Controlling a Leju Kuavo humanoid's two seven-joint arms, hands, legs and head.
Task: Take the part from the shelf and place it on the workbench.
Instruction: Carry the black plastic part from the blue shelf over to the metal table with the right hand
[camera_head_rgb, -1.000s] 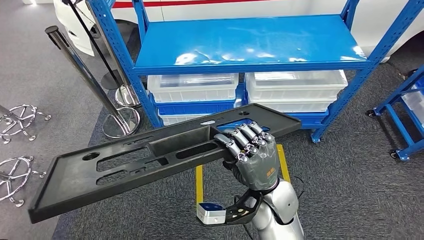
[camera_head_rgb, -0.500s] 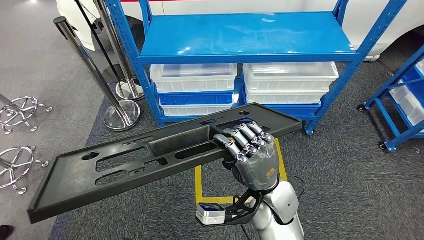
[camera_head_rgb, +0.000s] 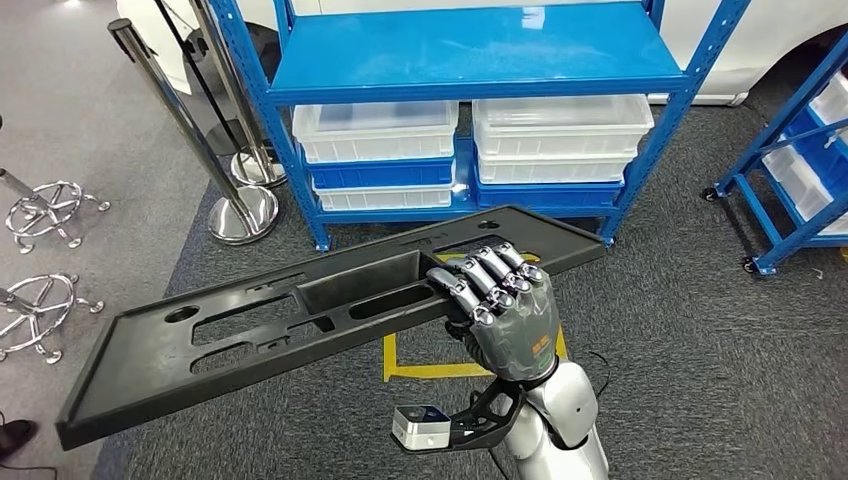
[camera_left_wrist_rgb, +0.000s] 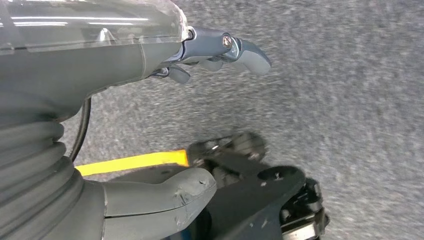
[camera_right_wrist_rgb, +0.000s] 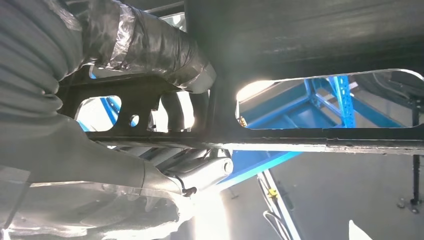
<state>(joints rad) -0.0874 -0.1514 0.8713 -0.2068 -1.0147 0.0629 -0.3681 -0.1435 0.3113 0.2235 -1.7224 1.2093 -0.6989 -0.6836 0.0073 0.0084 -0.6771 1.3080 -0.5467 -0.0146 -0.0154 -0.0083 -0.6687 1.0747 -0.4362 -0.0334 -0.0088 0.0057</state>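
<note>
**Long black part held in front of the blue shelf**

We see our right hand (camera_head_rgb: 505, 310) gripping a long, flat black plastic part with slotted cut-outs (camera_head_rgb: 250, 330), its fingers curled over the near edge. The part stretches leftward above the grey carpet (camera_head_rgb: 690, 330). Beyond stands a blue metal shelf (camera_head_rgb: 470, 50) holding white plastic bins (camera_head_rgb: 560, 125). Chrome stanchions (camera_head_rgb: 190, 130) stand at left.
</note>
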